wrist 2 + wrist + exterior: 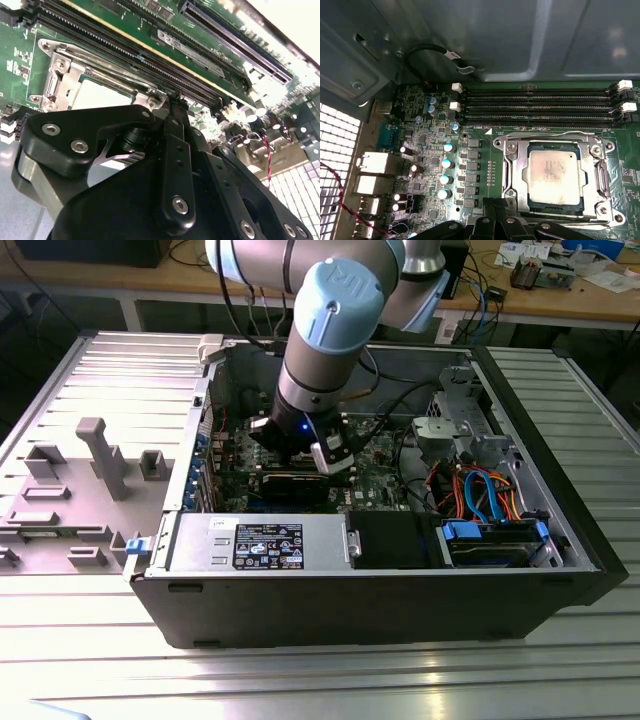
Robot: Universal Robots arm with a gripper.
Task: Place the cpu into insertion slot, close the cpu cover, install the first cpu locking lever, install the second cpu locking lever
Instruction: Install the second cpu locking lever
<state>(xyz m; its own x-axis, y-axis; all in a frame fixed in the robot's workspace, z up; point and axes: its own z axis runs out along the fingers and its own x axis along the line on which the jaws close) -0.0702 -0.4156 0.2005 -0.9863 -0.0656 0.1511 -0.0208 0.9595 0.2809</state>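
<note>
The cpu (554,176), a dull silver square, lies seated in the insertion slot (609,214) on the green board. The cpu cover (519,182), a silvery frame, lies flat around it. A thin wire lever (545,134) runs along the socket edge beside the memory slots. In the first wrist view my gripper (494,206) is shut with nothing seen between its fingers, and its black tips hover by a corner of the socket. The second wrist view has the gripper (169,100) in front of the cpu (100,95). In the exterior view the gripper (325,455) reaches down inside the computer case (300,590).
Long black memory slots (535,106) lie beside the socket, with capacitors (446,164) and rear ports (372,162) on its other side. Case walls, a drive bay with orange and blue cables (480,495) and a power supply (260,540) hem the arm in. A grey fixture plate (80,480) lies at the exterior view's left.
</note>
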